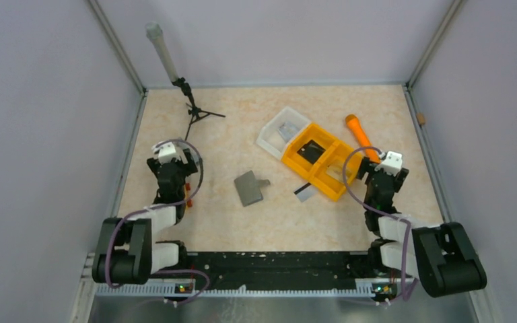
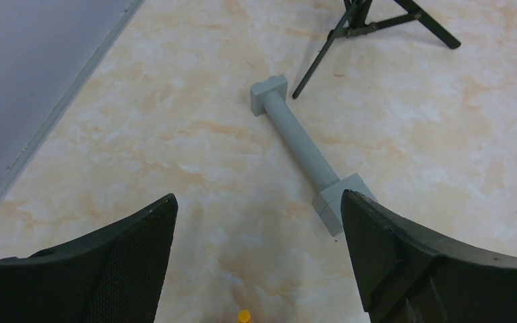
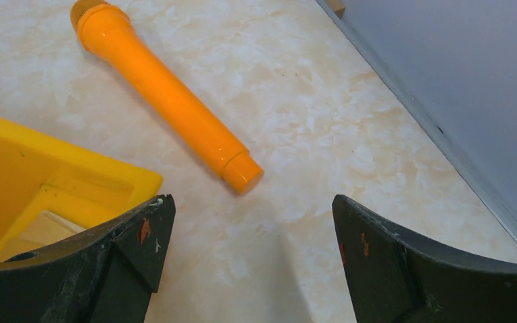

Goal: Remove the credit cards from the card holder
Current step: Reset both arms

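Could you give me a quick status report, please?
Left gripper open, empty. Right gripper open, empty. Flat grey square card holder mid-table, ungripped. Nothing blocking it.

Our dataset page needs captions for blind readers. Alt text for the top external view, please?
A grey card holder lies mid-table with a short grey stub poking from its right edge; a pale grey card with a black stripe lies loose beside an orange bin. The left arm and right arm sit at the sides, touching neither.
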